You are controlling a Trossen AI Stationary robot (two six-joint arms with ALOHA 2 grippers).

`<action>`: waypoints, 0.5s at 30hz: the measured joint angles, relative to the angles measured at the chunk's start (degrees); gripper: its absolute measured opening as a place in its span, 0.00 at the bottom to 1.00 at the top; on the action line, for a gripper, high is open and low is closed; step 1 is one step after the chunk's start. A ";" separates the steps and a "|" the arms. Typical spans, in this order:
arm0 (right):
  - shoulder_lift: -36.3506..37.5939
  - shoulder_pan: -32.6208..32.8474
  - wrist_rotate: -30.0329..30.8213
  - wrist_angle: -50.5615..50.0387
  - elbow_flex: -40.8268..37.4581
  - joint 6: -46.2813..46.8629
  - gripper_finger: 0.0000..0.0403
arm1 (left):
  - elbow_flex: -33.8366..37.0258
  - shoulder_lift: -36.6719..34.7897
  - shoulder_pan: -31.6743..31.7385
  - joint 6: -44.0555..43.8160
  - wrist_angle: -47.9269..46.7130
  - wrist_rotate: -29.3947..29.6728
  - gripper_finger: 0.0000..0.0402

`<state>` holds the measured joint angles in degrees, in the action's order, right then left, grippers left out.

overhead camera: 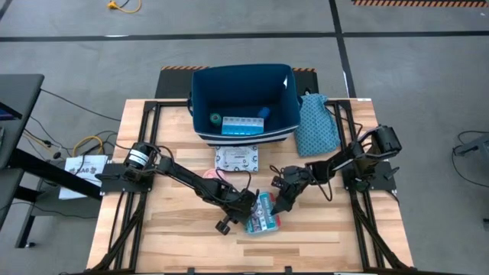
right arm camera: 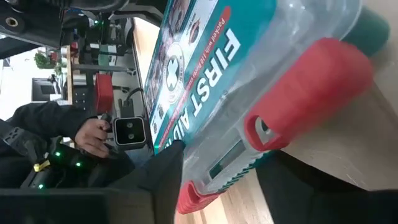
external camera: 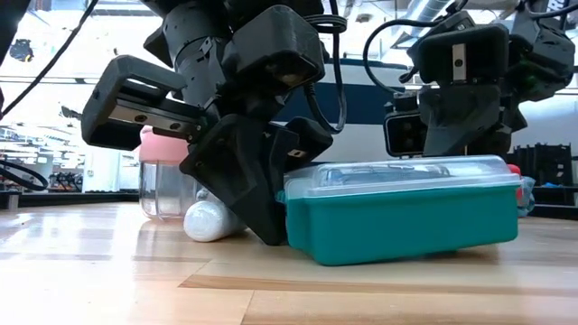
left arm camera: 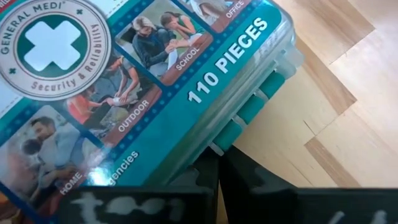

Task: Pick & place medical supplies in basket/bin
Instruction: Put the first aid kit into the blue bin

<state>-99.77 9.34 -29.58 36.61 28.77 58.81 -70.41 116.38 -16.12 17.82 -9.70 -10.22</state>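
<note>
Surface: pale wooden plank surface (overhead camera: 168, 237) on a black frame, carrying everything.
Bin: large dark navy soft-sided bin (overhead camera: 202, 95) with a striped lower edge, at the far middle; a green roll (overhead camera: 216, 119) and a light-blue pill organizer (overhead camera: 241, 126) already lie inside.
Kit: teal plastic first-aid box with a clear lid and red latches (overhead camera: 263, 215), flat on the surface at the near middle, well apart from the bin.
Right claw: right claw (overhead camera: 284, 206) at the box's right end, fingers apart, straddling the red-latch edge; no firm clamp visible yet.
Left claw: left claw (overhead camera: 246, 208) closed with nothing between its fingers, pressed against the box's left side like a backstop.
Packet: white flat packet (overhead camera: 236, 159) just near of the bin, untouched.
Doing it well: likely best to seat the right fingers deep over the lid and base before squeezing, keep the left claw bracing so the box cannot slide, then lift level and clear the bin's near wall.
</note>
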 joint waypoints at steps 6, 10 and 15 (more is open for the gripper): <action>-0.08 -0.04 -2.06 1.15 0.00 -0.62 0.27 | 0.02 -0.02 -0.09 0.05 -0.36 -0.33 0.00; -0.02 -0.11 -1.79 1.56 0.09 -0.11 0.23 | 0.02 -0.07 -0.11 0.06 -0.67 -0.53 0.00; 0.02 -0.11 -1.82 1.56 0.12 0.35 0.22 | 0.02 -0.07 -0.11 0.07 -0.67 -0.50 0.00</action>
<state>-99.74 9.23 -31.40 38.17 28.90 59.16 -70.39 116.31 -16.23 17.89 -10.36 -10.72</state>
